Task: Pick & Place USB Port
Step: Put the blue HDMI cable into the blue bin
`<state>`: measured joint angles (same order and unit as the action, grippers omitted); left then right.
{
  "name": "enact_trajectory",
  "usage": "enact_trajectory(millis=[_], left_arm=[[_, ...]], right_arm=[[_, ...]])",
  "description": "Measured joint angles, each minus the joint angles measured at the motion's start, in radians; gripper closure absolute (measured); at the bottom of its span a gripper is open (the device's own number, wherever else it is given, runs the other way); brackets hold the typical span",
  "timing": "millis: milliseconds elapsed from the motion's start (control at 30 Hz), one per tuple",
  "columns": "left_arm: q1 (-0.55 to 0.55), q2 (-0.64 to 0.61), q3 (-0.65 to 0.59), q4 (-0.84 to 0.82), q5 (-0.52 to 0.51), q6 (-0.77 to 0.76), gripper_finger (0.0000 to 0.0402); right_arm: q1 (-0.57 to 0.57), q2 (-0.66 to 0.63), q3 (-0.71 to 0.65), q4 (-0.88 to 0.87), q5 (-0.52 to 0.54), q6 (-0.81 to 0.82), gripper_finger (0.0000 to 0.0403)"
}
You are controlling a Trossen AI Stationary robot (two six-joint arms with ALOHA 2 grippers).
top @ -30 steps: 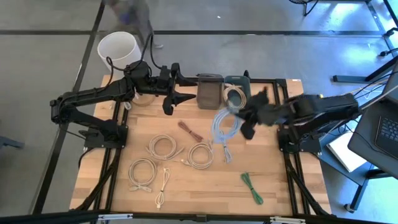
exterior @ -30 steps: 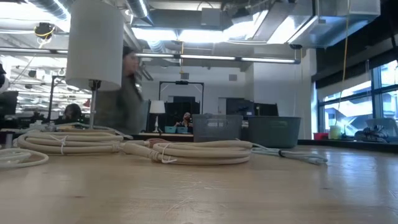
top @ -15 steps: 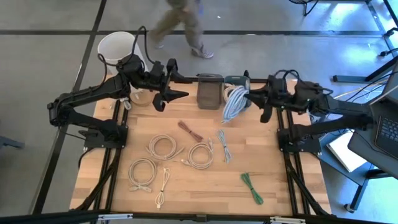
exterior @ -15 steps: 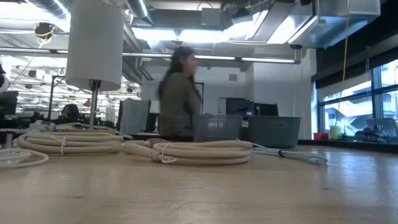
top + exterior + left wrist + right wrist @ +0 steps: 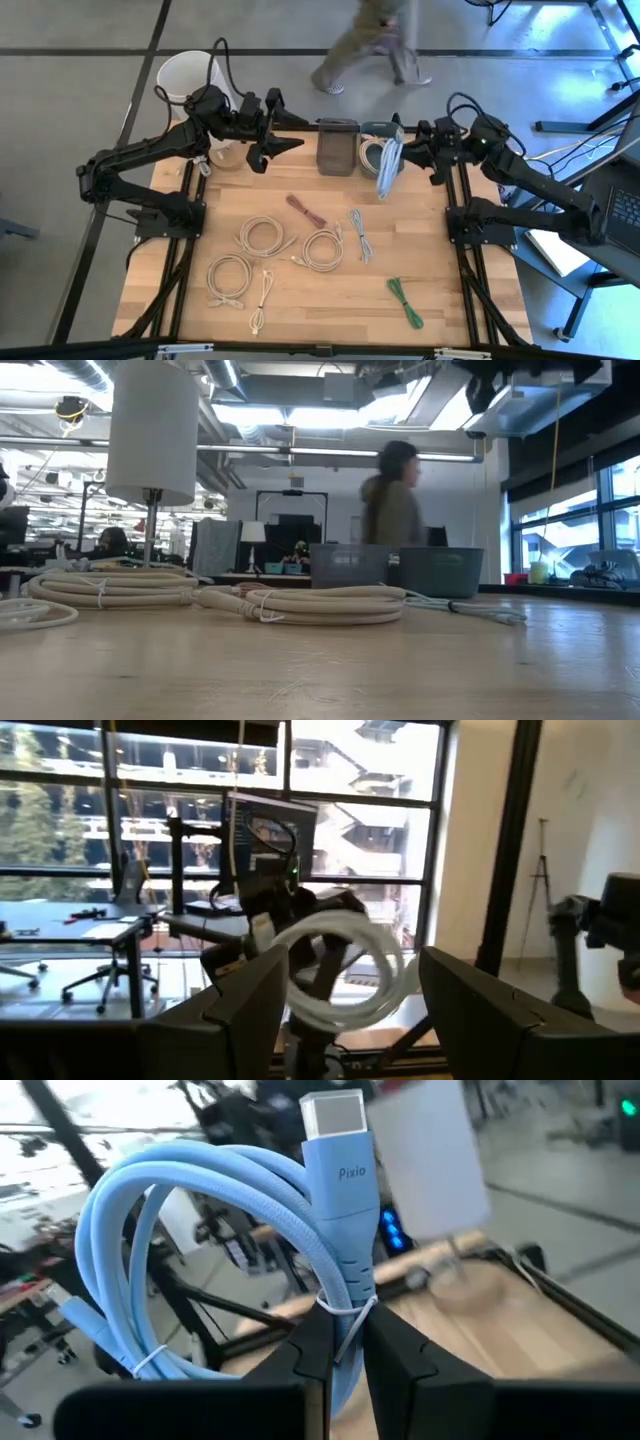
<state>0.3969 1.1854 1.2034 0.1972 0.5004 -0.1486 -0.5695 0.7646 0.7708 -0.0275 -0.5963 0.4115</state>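
Holding a blue cable (image 5: 388, 160) aloft over the bins at the table's far edge.

Right gripper (image 5: 412, 158) clamping its fingers (image 5: 305, 1355) together on the coiled blue cable (image 5: 215, 1230) just below the connector, loops hanging over the teal bin (image 5: 380, 132) holding a pale coil, beside the grey bin (image 5: 337, 146). Left gripper (image 5: 287, 133) hovering, jaws apart, near the far left corner by the white lamp (image 5: 186, 75), facing the right arm and its cable (image 5: 340, 970). Lying on the table (image 5: 300, 300): cream coils (image 5: 261, 237), a brown cable (image 5: 306, 211), a small blue cable (image 5: 360, 236) and a green cable (image 5: 405, 301). Person (image 5: 375, 40) walking past beyond the table, showing too in the low view (image 5: 392, 500) behind both bins (image 5: 440, 570).
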Motion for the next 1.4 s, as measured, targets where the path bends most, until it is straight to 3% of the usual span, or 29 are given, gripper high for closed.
enact_trajectory(millis=[300,600,933,1133,1400], left_arm=[[0.000,0.058,0.000,0.095,-0.012,-0.035,0.0181],[0.007,0.150,0.000,0.156,-0.008,-0.088,0.0181],[0.031,0.315,0.000,0.237,0.048,-0.221,0.0181],[0.049,0.459,0.005,0.501,0.058,-0.337,0.0181],[0.084,0.626,0.190,0.492,0.173,-0.433,0.0181]], right_arm=[[-0.327,0.126,0.000,-0.040,-0.273,-0.030,0.0366],[-0.531,0.330,0.000,0.092,-0.485,-0.016,0.0366],[-0.579,0.449,0.000,0.357,-0.635,0.119,0.0366],[-0.579,0.447,0.000,0.569,-0.658,0.270,0.0366],[-0.553,0.448,0.000,0.593,-0.657,0.281,0.0366]])
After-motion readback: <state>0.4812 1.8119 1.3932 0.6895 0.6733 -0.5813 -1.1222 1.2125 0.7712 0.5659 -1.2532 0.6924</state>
